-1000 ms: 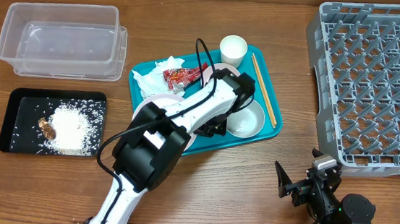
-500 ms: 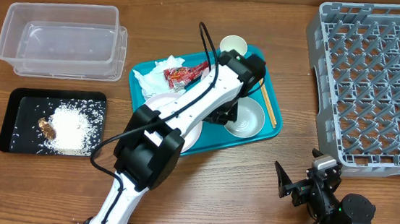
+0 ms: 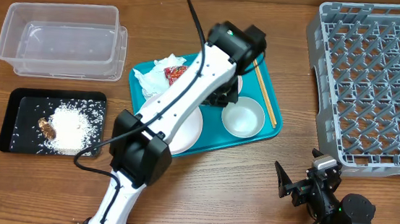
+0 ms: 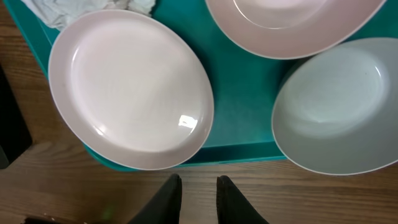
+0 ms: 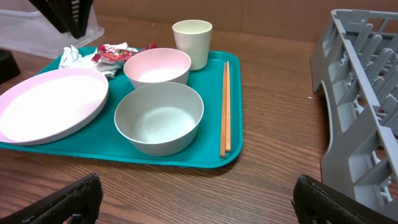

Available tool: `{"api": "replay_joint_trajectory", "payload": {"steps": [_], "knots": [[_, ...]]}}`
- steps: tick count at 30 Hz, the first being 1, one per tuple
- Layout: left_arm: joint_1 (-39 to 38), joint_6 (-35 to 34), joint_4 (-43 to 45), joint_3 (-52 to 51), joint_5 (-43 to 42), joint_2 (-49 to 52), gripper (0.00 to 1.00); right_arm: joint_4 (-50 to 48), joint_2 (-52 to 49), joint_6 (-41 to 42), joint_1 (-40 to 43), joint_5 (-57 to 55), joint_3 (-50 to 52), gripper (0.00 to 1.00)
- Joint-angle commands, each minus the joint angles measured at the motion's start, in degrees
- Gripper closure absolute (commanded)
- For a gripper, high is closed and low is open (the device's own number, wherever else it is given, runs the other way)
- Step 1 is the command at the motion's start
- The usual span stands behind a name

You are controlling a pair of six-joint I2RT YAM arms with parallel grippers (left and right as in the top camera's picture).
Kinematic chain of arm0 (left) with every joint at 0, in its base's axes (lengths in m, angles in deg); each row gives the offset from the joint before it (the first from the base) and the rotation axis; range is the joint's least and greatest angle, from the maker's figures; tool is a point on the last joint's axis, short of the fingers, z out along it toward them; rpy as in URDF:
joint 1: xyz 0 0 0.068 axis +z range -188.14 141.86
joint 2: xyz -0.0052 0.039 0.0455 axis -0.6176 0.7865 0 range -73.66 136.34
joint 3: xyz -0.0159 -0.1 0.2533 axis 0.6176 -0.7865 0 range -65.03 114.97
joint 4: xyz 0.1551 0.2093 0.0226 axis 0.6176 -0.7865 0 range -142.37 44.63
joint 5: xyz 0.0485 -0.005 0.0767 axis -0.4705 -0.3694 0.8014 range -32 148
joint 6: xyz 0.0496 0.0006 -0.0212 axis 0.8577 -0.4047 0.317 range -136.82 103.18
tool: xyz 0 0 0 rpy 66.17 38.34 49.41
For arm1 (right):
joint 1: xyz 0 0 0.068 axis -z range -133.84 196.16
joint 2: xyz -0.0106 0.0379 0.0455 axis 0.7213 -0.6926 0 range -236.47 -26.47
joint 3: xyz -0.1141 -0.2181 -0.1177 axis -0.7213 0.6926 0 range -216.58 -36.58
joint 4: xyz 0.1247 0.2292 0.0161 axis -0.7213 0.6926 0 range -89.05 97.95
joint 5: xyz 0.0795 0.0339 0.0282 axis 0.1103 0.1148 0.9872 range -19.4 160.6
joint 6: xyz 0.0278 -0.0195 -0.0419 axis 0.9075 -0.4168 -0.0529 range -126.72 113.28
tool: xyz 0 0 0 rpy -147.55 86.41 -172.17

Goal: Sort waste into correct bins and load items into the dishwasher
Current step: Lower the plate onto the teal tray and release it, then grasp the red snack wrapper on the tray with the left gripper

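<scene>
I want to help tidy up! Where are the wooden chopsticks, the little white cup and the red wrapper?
Pair of thin wooden chopsticks [image 5: 225, 109]: right wrist view, middle of the sticks.
Small white cup [image 5: 193, 50]: right wrist view, its side wall.
Small red snack wrapper [image 5: 114, 53]: right wrist view, its crinkled top.

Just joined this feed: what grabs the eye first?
The white left arm stretches over the teal plastic tray at table centre, which holds a flat round white plate and two white bowls. Right of it, the big grey lattice dish rack shows no dishes; at left, a white rice heap sits in the shallow black tray.
</scene>
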Motion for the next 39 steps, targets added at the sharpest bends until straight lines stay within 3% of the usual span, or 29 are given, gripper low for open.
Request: {"api": "replay_joint_trajectory", "payload": {"steps": [1,4,6,7,8,9,19,22,24,39], "knots": [[2.01,-0.39,-0.22,1.53,-0.98,-3.85,0.69,0.00,0.68,-0.17,-0.26,-0.13,0.35,0.00],[3.87,-0.37,-0.22,1.53,-0.96,-6.08,0.65,0.00,0.68,-0.15,-0.26,-0.13,0.35,0.00],[5.51,-0.94,0.04,1.53,-0.31,-7.63,0.55,0.00,0.68,-0.15,-0.26,-0.13,0.35,0.00],[6.38,-1.09,0.37,1.53,-0.13,-8.26,0.41,0.00,0.68,-0.15,-0.26,-0.13,0.35,0.00],[7.34,-1.07,0.79,1.53,-0.11,-8.85,0.09,0.00,0.68,-0.17,-0.26,-0.13,0.35,0.00],[8.41,-1.03,1.38,1.53,0.00,-9.20,0.00,0.00,0.68,-0.15,-0.26,-0.13,0.35,0.00],[16.87,-4.33,8.26,0.98,0.79,-7.67,0.02,0.00,0.68,-0.15,-0.26,-0.13,0.35,0.00],[17.70,-6.84,9.42,0.92,0.74,-6.27,0.19,0.00,0.68,-0.15,-0.26,-0.13,0.35,0.00],[17.94,-7.58,10.12,0.92,0.76,-4.85,0.25,0.00,0.68,-0.17,-0.26,-0.13,0.35,0.00],[18.88,-8.57,13.64,0.92,0.37,7.41,0.23,0.00,0.68,-0.15,-0.26,-0.13,0.35,0.00]]}}
